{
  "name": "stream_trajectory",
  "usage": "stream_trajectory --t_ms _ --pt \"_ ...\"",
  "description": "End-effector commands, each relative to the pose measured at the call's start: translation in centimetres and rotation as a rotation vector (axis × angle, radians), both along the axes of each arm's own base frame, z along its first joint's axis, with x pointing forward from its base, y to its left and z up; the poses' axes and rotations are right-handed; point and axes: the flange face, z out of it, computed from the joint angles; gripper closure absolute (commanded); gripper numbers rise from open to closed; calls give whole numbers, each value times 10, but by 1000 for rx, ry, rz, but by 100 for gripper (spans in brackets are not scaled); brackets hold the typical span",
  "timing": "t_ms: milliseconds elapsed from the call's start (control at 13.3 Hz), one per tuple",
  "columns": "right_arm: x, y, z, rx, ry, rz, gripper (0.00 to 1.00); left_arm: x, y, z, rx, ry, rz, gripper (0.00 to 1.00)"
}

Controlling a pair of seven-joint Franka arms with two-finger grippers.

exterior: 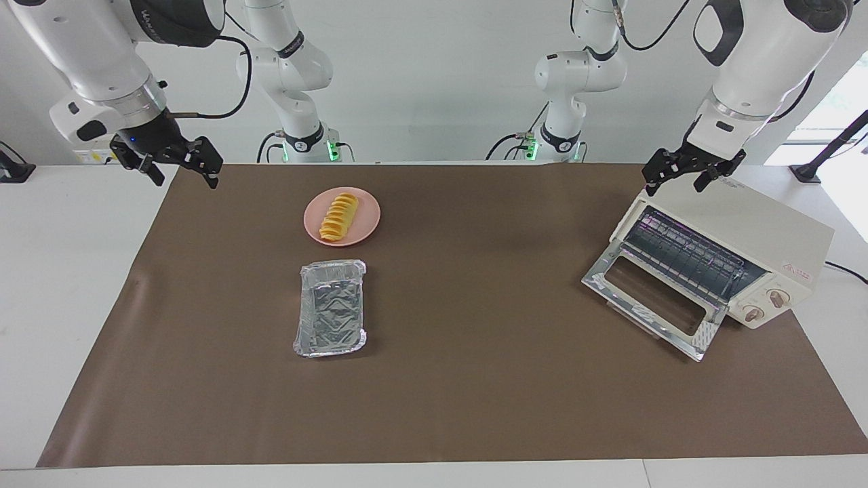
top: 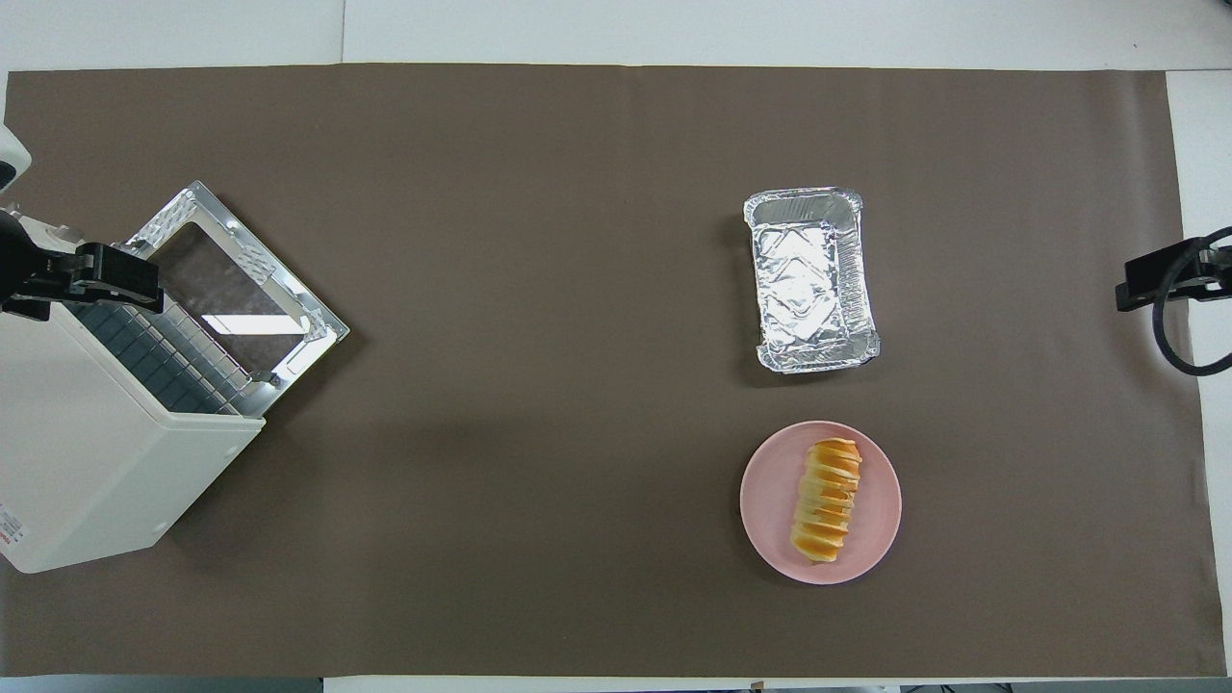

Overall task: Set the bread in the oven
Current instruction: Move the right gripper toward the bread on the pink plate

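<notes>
On the pink plate point(exterior: 342, 216) lies the bread point(exterior: 338, 217), toward the right arm's end of the table. The foil tray point(exterior: 330, 308) sits just beside the plate, farther from the robots, and it has nothing in it.

At the left arm's end stands the oven point(exterior: 719, 261). Its door point(exterior: 654, 298) is folded down flat, so the wire rack point(exterior: 685, 254) inside shows. Nothing is on the rack.

I think the job has not really started. The bread is not yet picked up, and no gripper is near it.

Up in the air, the right gripper point(exterior: 182, 163) hangs over the table edge by the brown mat point(exterior: 475, 379). Its fingers are spread apart and hold nothing. The left gripper point(exterior: 685, 175) hangs over the top of the oven. Its fingers are spread wide too, and they hold nothing.

Next, I think the right gripper should go over the plate, come down, and pinch the bread softly across its middle. The bread looks soft, so a hard squeeze could squash it. Then it must travel all the way to the oven, maybe riding in the tray.
</notes>
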Motion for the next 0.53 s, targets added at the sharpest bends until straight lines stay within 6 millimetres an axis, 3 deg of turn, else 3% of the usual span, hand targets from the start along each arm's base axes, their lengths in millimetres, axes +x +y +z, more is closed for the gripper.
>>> stream_trajectory --t_ms 0,150,451 --pt "-2 4 0 7 17 -36 0 -7 2 2 -16 -5 7 0" --pt "-4 20 1 20 16 -32 0 -7 2 2 -16 -5 7 0" --pt "-7 24 -5 23 27 -15 0 -7 2 2 -16 -5 7 0"
